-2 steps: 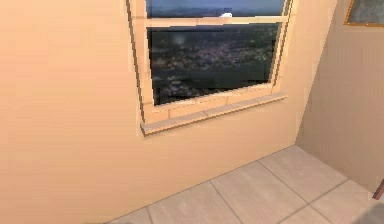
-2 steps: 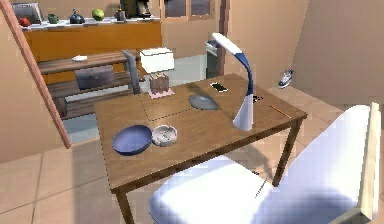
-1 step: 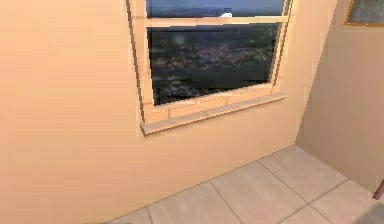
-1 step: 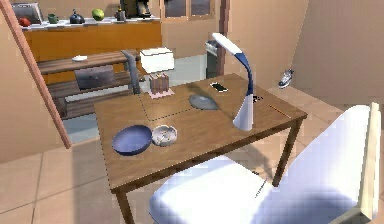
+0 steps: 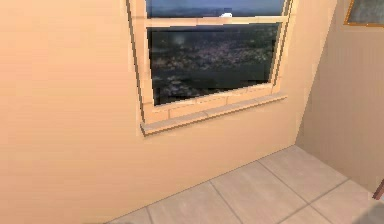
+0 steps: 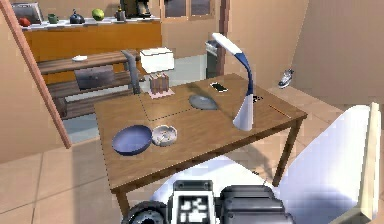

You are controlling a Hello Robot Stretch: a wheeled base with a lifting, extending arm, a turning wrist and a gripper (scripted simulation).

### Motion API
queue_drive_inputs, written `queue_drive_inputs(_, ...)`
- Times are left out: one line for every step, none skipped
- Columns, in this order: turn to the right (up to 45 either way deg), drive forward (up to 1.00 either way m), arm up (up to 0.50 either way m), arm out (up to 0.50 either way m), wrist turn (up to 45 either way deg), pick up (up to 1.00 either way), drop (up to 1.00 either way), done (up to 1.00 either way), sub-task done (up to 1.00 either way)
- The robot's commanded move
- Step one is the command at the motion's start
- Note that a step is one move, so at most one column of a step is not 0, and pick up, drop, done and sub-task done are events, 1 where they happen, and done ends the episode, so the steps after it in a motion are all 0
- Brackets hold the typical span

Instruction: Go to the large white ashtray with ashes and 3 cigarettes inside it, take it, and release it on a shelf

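Wooden table (image 6: 205, 132) bears one blue plate (image 6: 131, 140), one white ashtray (image 6: 165, 135), one lamp (image 6: 244, 100); cannot tell whether the pincer (image 6: 152, 214) holds anything.

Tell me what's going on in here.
A robot is after the ashtray. That whitish round dish lies on a wooden table beside a blue plate, with a white-and-blue lamp farther along. The gripper shows at the arm side view's bottom edge, by the table's near edge; I cannot tell whether it holds anything. Ahead of the robot is a wall with a window.
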Motion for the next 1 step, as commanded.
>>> queue_drive_inputs(0.0,0.00,0.00,0.50,0.0,0.00,0.00,0.00,0.00)
